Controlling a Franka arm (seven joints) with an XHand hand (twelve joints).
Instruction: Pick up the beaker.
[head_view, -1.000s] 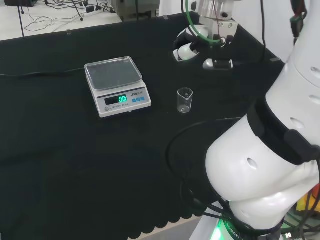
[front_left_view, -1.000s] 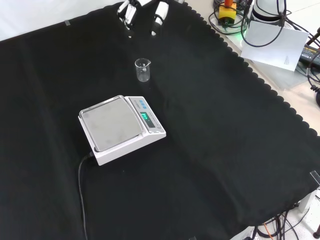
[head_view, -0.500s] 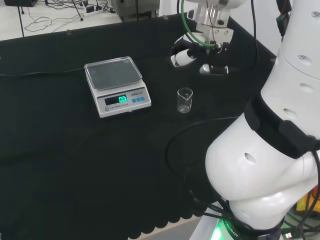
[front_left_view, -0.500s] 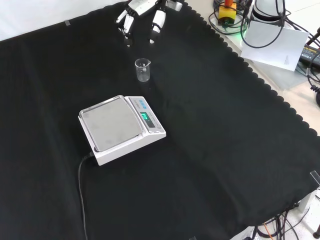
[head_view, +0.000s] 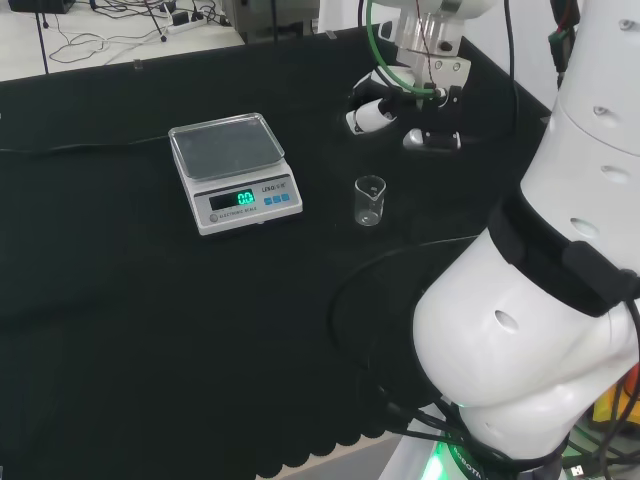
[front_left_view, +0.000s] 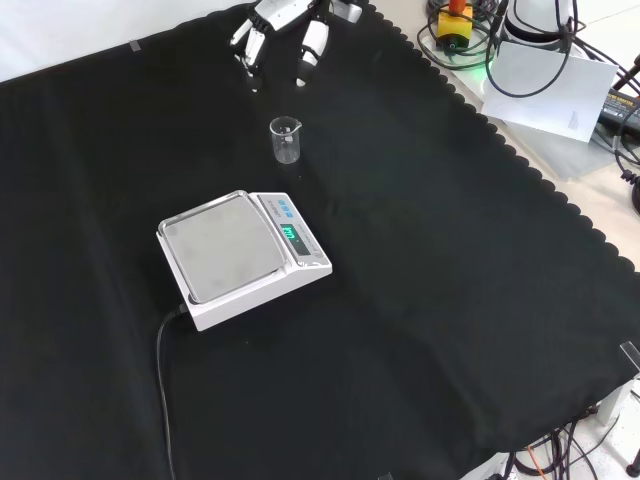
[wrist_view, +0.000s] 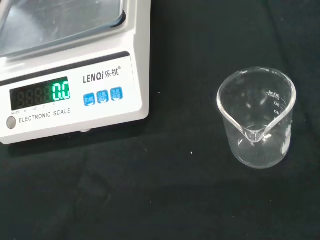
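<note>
A small clear glass beaker (head_view: 369, 200) stands upright on the black cloth, looking empty; it also shows in the front view (front_left_view: 285, 140) and close up in the wrist view (wrist_view: 257, 123). The hand (head_view: 395, 105) hovers beyond the beaker and apart from it in the head view. In the front view the hand (front_left_view: 283, 24) comes in at the top, above the beaker, with a gap of cloth between. Its fingers point down, spread and relaxed, holding nothing.
A white electronic scale (head_view: 233, 170) with a lit green display stands left of the beaker in the head view; in the front view the scale (front_left_view: 243, 257) lies nearer the camera, its cable trailing off. The arm's white links (head_view: 540, 300) stand at the head view's right.
The hand dropped lower and shifted toward the beaker over the first half second, then barely moved. The beaker and scale stayed put.
</note>
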